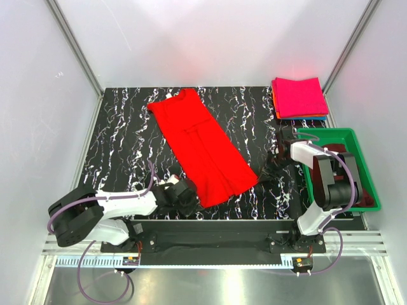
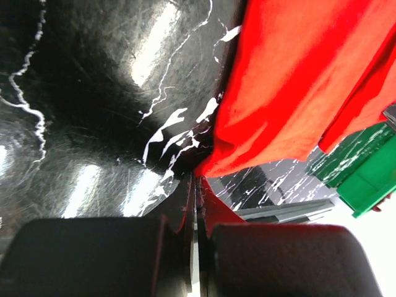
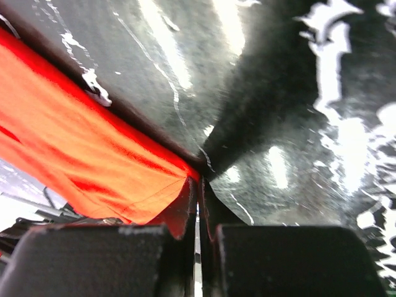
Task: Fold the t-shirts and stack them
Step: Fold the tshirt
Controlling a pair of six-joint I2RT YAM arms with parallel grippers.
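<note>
A bright red t-shirt (image 1: pixel 200 146) lies flat and slantwise on the black marbled table (image 1: pixel 127 146), collar end far, hem end near. My left gripper (image 1: pixel 189 194) is at the hem's near-left corner. In the left wrist view its jaws (image 2: pixel 198 180) are shut, with the corner of the red cloth (image 2: pixel 291 80) pinched at the tips. My right gripper (image 1: pixel 262 175) is at the hem's right corner. Its jaws (image 3: pixel 199 180) are shut on the tip of the red cloth (image 3: pixel 74 154). A folded magenta-pink t-shirt (image 1: pixel 299 95) tops a small stack at the far right.
A green plastic bin (image 1: pixel 331 132) stands at the table's right edge, behind my right arm, and shows in the left wrist view as well (image 2: pixel 365 179). Under the pink shirt, orange and blue edges show. Grey walls enclose the table on three sides.
</note>
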